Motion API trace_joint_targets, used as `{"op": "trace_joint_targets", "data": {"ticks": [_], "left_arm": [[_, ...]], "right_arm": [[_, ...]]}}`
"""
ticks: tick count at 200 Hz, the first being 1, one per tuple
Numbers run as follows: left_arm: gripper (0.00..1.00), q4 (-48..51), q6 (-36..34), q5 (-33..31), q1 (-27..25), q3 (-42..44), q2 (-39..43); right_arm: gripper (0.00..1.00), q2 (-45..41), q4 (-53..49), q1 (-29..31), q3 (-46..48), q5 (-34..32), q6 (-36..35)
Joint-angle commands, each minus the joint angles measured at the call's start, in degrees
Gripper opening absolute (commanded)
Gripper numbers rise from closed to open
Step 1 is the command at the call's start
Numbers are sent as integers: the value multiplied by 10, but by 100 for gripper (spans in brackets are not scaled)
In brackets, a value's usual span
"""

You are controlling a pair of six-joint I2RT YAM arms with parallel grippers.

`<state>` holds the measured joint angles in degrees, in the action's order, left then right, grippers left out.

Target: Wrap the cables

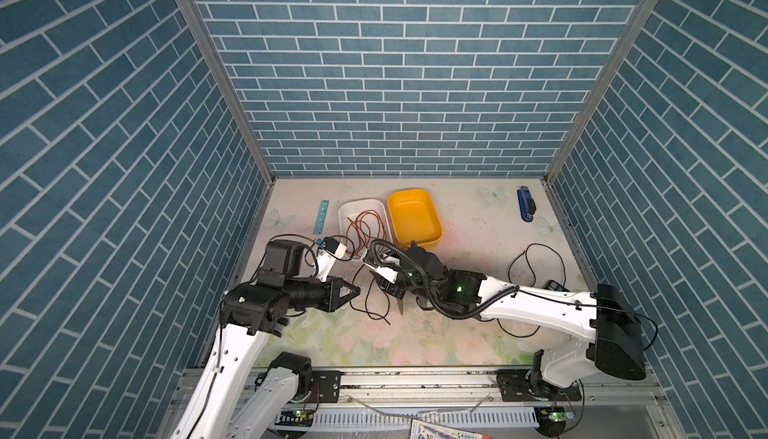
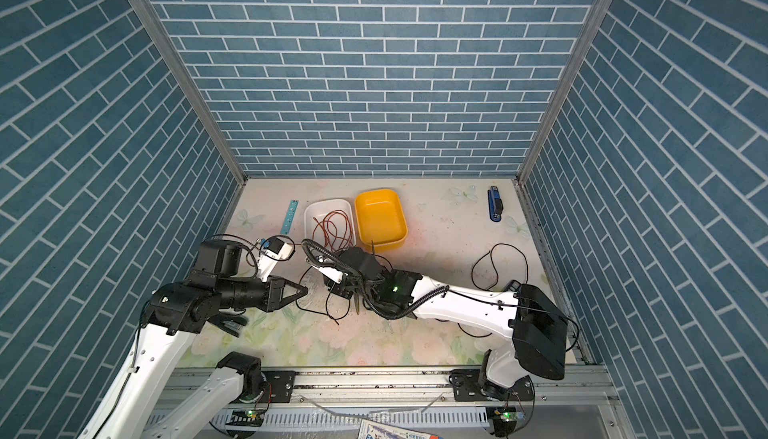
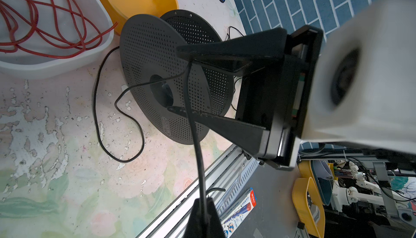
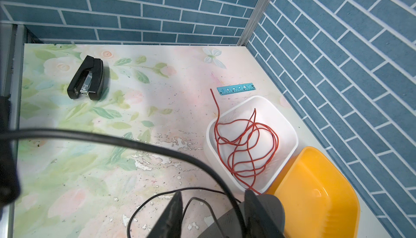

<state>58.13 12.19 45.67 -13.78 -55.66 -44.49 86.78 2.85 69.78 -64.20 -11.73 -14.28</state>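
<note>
- Cable (image 3: 198,153), thin and black, lies mostly slack on the counter (image 1: 469,225). I see it looping between my two arms, in front of the white tub (image 3: 56,68), with further loops on the right side near the right arm.
- My left pincer (image 3: 202,205) is pressed together on one stretch of the cable and holds it off the counter.
- From that grip the cable runs in a slack arc to my right pincer (image 3: 174,79), meets one of its fingers there, then drops away in a loose curl onto the counter.
- The right pincer is spread. Its two fingers stand apart in front of the face of a black perforated spool (image 3: 146,56), and the cable crosses the gap between them.
- The spool stands on edge on the counter, just beside the yellow tub (image 1: 415,216).
- In both top views the two pincers point toward each other near the middle of the counter, close but apart.
</note>
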Motion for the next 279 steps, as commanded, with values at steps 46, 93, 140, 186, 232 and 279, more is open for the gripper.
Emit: {"op": "trace_joint_targets", "data": {"ticks": [46,93,140,186,232,279], "left_arm": [[0,-6,-12,0,-1,-8,-5],[0,-5,-15,-5,-1,-16,-15],[18,1,-17,-20,-1,-21,-12],[87,9,-12,-67,-1,-30,12],[100,17,5,-104,-1,-56,40],[99,17,14,-133,-1,-92,64]], "right_arm": [[20,11,37,-13,-37,22,-34],[1,9,37,-17,-37,27,-36],[0,4,38,-17,-38,27,-36],[0,-35,18,-17,-38,24,30],[0,-88,-43,-13,-37,46,131],[0,-125,-93,2,-25,26,167]]}}
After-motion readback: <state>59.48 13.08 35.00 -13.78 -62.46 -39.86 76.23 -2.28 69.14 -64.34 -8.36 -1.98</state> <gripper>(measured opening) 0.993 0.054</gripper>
